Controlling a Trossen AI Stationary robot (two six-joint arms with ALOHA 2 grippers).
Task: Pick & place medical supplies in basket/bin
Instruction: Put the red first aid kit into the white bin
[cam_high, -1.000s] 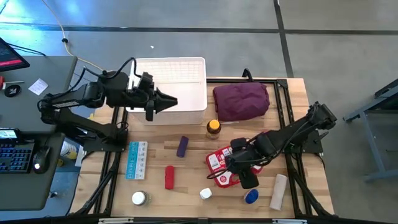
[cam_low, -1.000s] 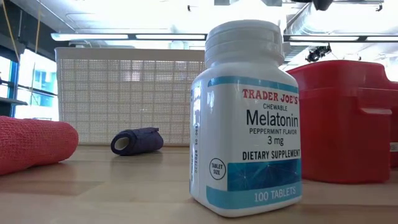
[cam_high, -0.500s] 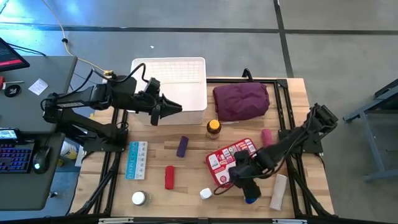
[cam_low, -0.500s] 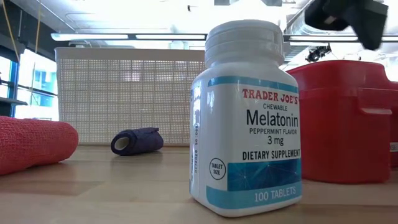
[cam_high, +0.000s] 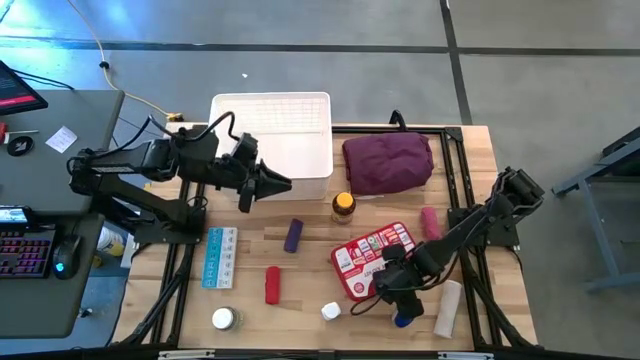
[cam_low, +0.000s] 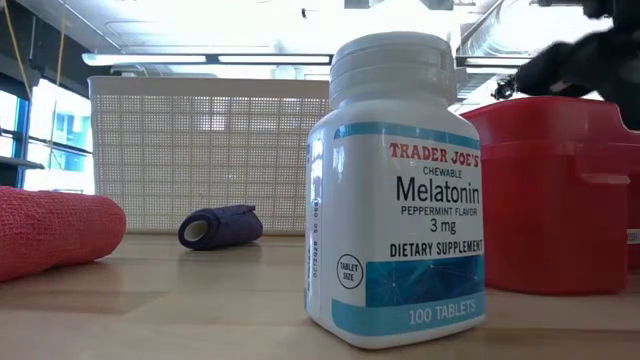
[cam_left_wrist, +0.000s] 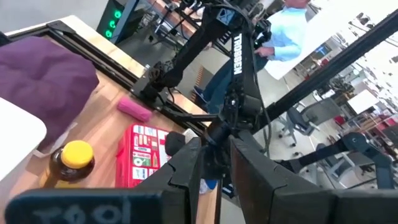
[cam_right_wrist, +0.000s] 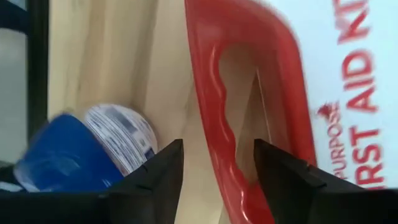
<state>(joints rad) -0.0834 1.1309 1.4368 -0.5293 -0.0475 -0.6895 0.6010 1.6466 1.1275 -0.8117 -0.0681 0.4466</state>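
While the left gripper's (cam_high: 283, 182) fingers are partly open, the right gripper's (cam_right_wrist: 214, 168) parted fingers straddle the first-aid case's (cam_right_wrist: 292, 93) handle.

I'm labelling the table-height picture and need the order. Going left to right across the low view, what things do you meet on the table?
Red roll → purple roll in front of the white basket → melatonin bottle → red first-aid case.

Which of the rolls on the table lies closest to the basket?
The purple roll, lying just in front of the basket; the red, pink and white rolls lie farther away.
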